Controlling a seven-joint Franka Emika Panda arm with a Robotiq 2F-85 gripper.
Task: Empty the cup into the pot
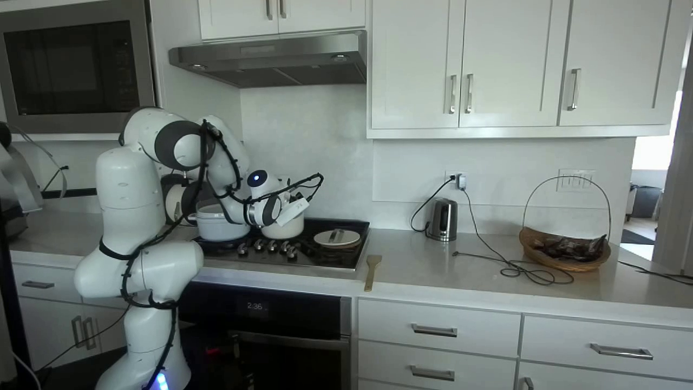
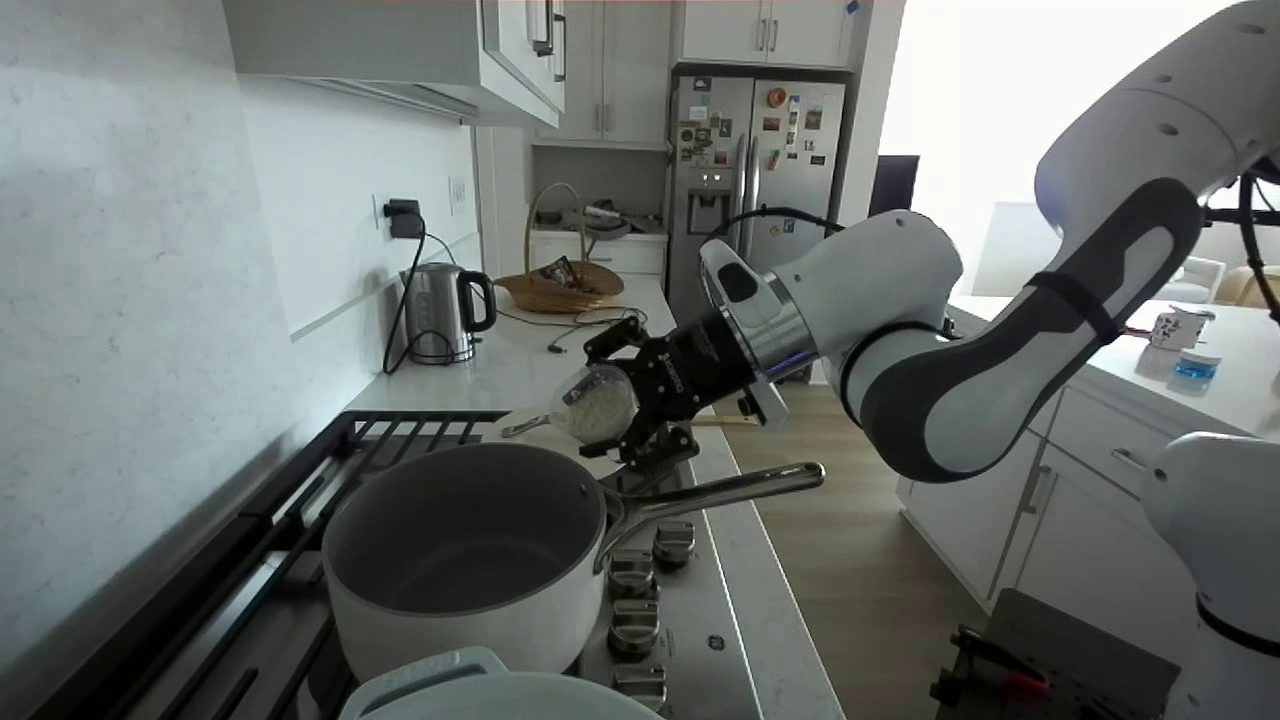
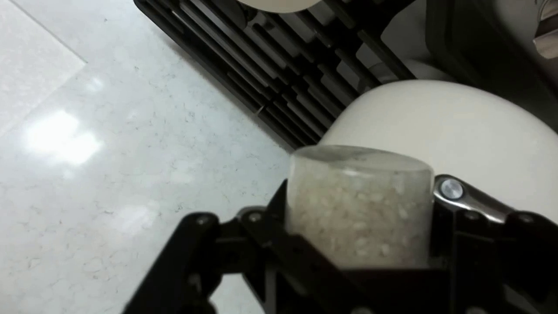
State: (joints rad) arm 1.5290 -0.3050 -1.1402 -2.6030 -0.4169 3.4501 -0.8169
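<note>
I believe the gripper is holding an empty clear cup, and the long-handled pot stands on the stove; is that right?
Not quite: the clear cup is not empty; the wrist view shows pale grains in it. The rest is right: the gripper is holding the cup, and the long-handled pot stands on the stove.
</note>
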